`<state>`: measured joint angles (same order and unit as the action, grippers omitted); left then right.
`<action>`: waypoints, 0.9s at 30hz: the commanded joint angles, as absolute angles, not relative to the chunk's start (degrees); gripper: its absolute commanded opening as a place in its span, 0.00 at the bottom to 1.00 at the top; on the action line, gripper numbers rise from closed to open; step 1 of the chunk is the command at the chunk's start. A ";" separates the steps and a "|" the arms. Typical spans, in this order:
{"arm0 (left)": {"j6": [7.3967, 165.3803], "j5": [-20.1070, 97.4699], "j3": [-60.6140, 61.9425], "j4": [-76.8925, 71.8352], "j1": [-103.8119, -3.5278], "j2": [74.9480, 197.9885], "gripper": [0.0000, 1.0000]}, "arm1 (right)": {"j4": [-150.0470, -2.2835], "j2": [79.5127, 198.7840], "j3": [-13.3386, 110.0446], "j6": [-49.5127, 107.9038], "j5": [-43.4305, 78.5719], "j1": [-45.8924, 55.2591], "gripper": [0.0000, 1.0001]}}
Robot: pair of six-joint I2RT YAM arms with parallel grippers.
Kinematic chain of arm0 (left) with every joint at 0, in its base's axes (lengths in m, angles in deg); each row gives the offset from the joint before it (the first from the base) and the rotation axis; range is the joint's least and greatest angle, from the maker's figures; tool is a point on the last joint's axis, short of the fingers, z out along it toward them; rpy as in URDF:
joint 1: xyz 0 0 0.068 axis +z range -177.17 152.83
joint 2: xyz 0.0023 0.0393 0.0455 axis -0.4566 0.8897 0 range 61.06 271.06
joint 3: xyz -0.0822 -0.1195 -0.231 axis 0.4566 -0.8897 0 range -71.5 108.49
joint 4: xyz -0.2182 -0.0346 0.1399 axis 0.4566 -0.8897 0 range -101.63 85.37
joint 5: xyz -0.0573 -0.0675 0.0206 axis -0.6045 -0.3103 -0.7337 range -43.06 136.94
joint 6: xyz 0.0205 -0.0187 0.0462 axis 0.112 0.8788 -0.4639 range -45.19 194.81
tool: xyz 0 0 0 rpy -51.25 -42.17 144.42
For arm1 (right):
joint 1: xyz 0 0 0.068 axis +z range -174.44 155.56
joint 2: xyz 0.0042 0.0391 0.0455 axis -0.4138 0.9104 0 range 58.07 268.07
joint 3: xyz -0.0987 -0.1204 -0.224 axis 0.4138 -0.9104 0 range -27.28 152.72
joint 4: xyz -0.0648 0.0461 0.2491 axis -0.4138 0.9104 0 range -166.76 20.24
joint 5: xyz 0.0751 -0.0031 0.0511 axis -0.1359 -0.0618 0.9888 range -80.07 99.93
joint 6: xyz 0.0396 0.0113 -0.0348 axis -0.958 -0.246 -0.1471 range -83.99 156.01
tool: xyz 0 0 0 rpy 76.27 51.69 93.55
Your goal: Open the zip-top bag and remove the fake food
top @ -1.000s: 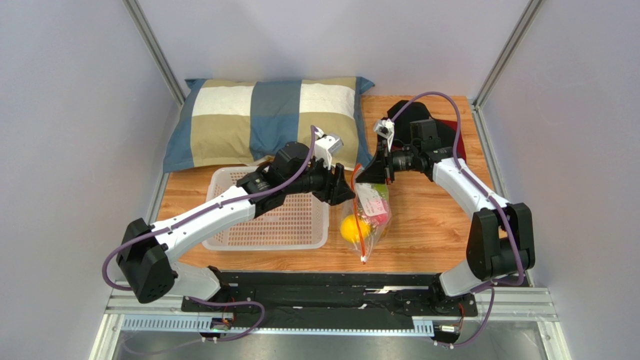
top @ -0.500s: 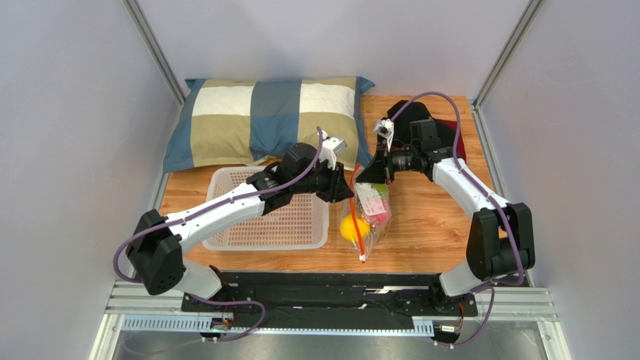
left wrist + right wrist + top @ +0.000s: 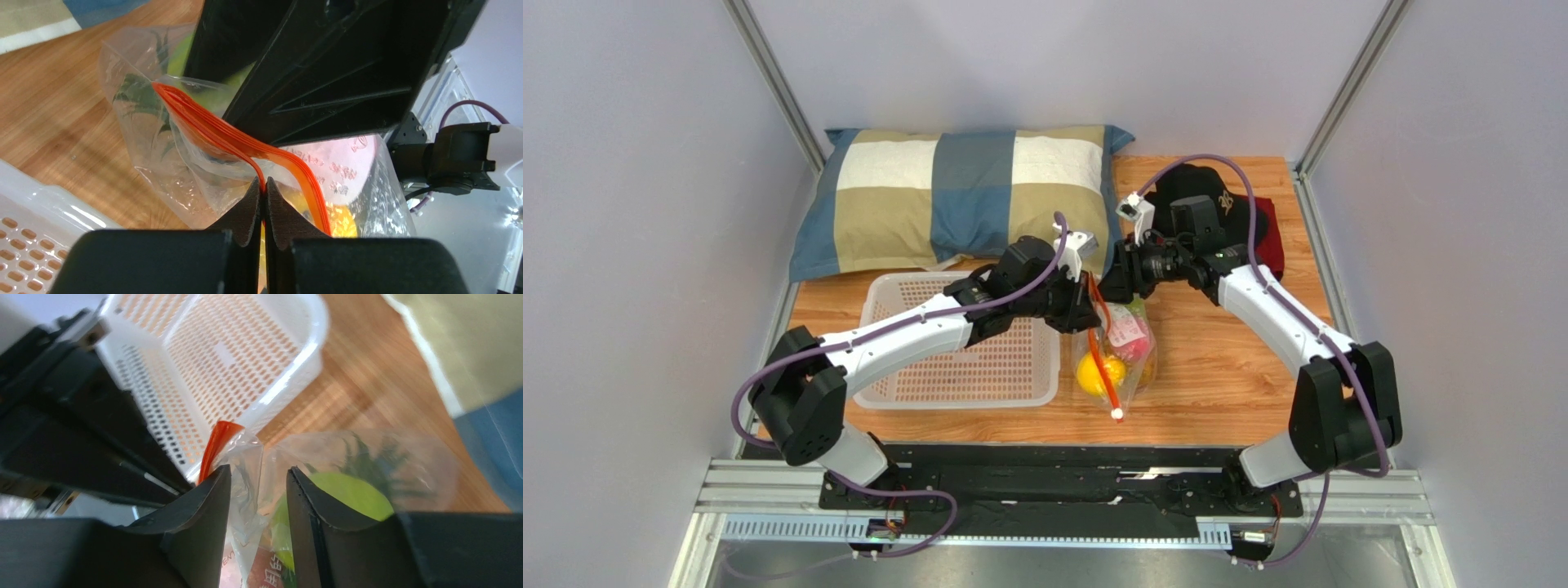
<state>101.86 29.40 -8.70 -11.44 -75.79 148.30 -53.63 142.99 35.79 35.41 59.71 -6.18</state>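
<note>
Top view: zip-top bag [image 3: 1124,347] on worktop [image 3: 1222,368], just right of white basket [image 3: 940,355]. Fake food [image 3: 1095,374] inside bag (yellow fruit plainest). Both arms meet at bag's far end.

Left wrist: left claw [image 3: 264,195] closed tight on orange zip strip [image 3: 209,125].

Right wrist: right claw [image 3: 258,478] parted, crumpled bag film between fingers, not pinched. Green fruit [image 3: 353,493] visible through plastic.

1. clear crinkly plastic zip-top bag [image 3: 1129,338]: upright, top raised, red-orange zip strip [image 3: 242,146] running down its left edge.
2. small plastic fake fruits [image 3: 1112,365] inside: yellow-orange citrus [image 3: 1093,375] low, green apple [image 3: 355,493] and green pineapple leaves [image 3: 139,101] near top.
</note>
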 commanded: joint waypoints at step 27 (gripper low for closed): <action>113.57 21.81 -12.18 8.73 -75.77 143.59 0.00 | -33.79 109.67 30.90 3.05 19.25 1.74 0.52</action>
<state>112.48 23.13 -12.33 5.91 -75.79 144.11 -30.87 111.58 30.48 5.73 20.02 0.11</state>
